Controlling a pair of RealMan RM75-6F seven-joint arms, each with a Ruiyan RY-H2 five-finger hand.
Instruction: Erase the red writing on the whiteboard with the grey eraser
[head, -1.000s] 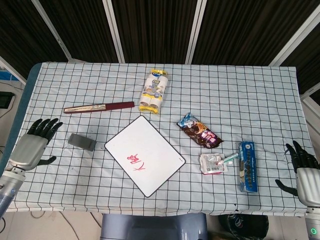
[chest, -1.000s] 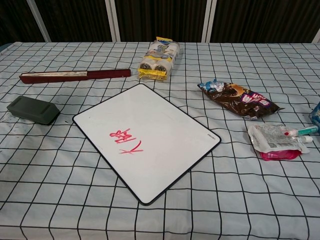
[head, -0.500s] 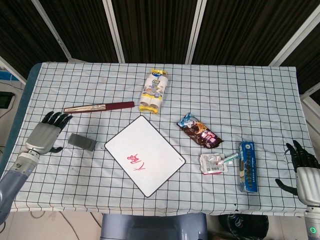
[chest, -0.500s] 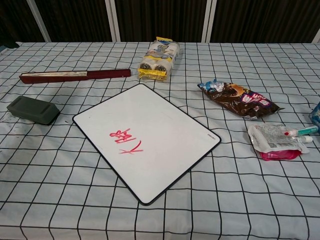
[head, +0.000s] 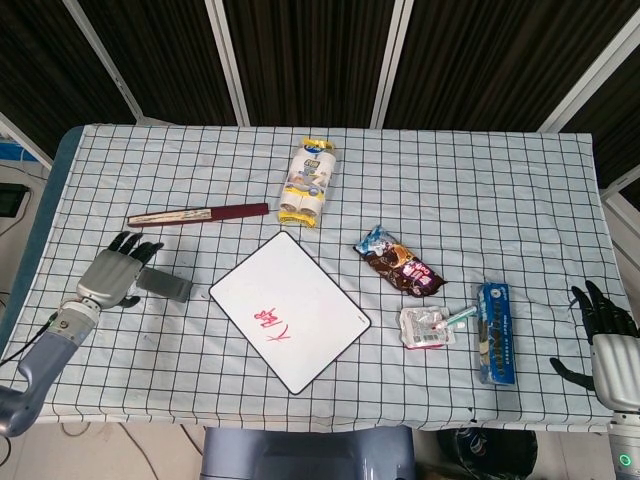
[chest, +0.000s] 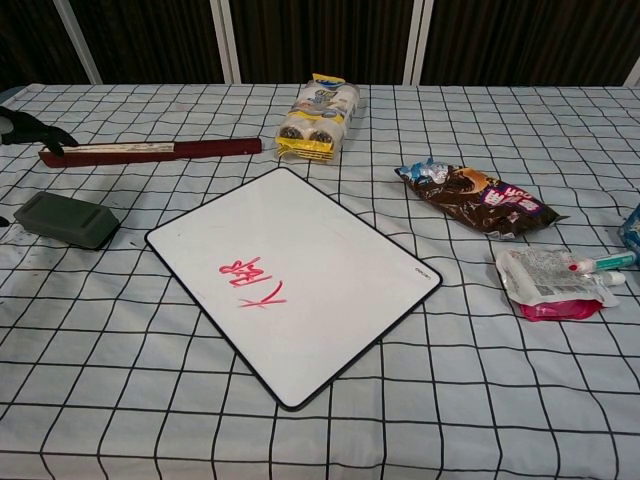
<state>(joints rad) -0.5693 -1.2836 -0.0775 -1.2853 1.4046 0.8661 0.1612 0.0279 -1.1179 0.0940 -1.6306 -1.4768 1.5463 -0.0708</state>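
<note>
Checked cloth covers the surface (head: 520, 190). Left hand (head: 112, 277), fingers spread and empty, sits beside the grey eraser (head: 165, 285) to grab it. Right hand (head: 607, 335) waits empty.

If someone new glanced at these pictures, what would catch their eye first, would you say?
Most likely the whiteboard lying at an angle mid-table, with red writing near its front edge. Next, the left hand with fingers spread at the grey eraser, left of the board.
</note>
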